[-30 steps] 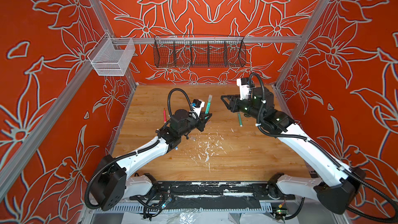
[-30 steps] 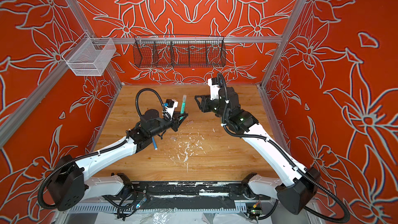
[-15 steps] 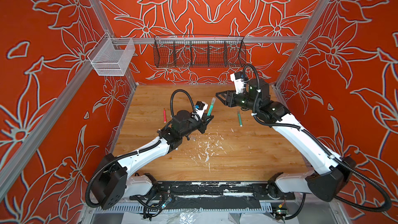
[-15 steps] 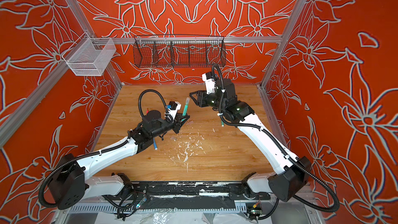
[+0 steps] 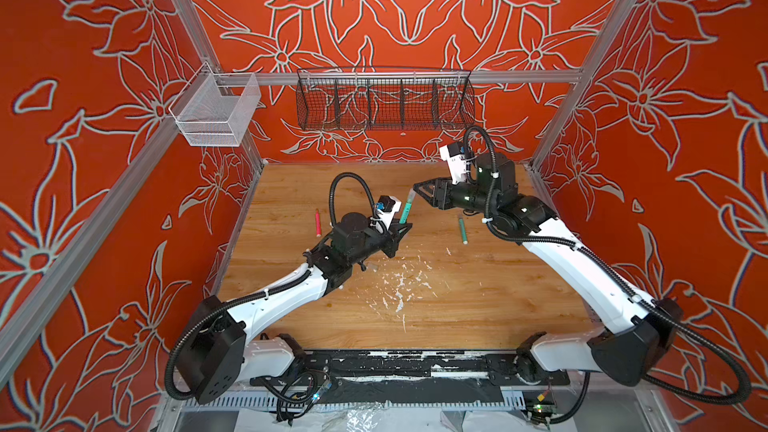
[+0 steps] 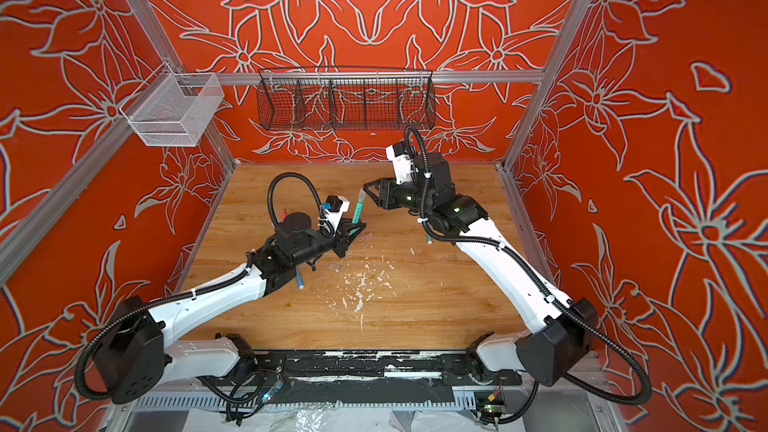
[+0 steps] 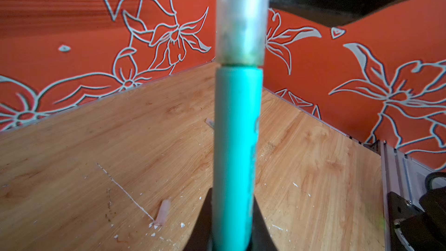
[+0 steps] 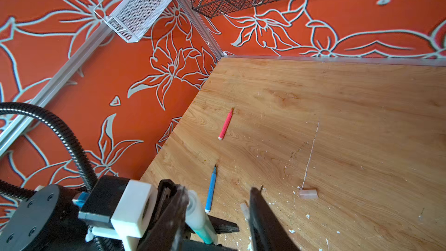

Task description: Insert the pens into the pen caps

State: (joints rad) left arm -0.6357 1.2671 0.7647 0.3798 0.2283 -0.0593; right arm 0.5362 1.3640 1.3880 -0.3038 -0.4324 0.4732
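red pen (image 5: pixel 318 223): flat on the desk (image 5: pixel 457 309), far left, long axis near-to-far, dark tip toward the back wall
left fingers (image 5: pixel 401 230): clenched on green pen (image 5: pixel 404 214), steeply upright, cap (image 5: pixel 410 197) on top
right fingers (image 5: pixel 424 192): spread apart, cap just beside one
second green pen (image 5: pixel 462 229): flat, near-to-far
room: orange flowered walls (image 5: pixel 374 14); wooden desk flecked white

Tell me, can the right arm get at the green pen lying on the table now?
Probably yes. The right end effector is open and grips nothing, and the green pen lies uncovered on the table, close beside that arm. It would only need to draw back and tilt down.
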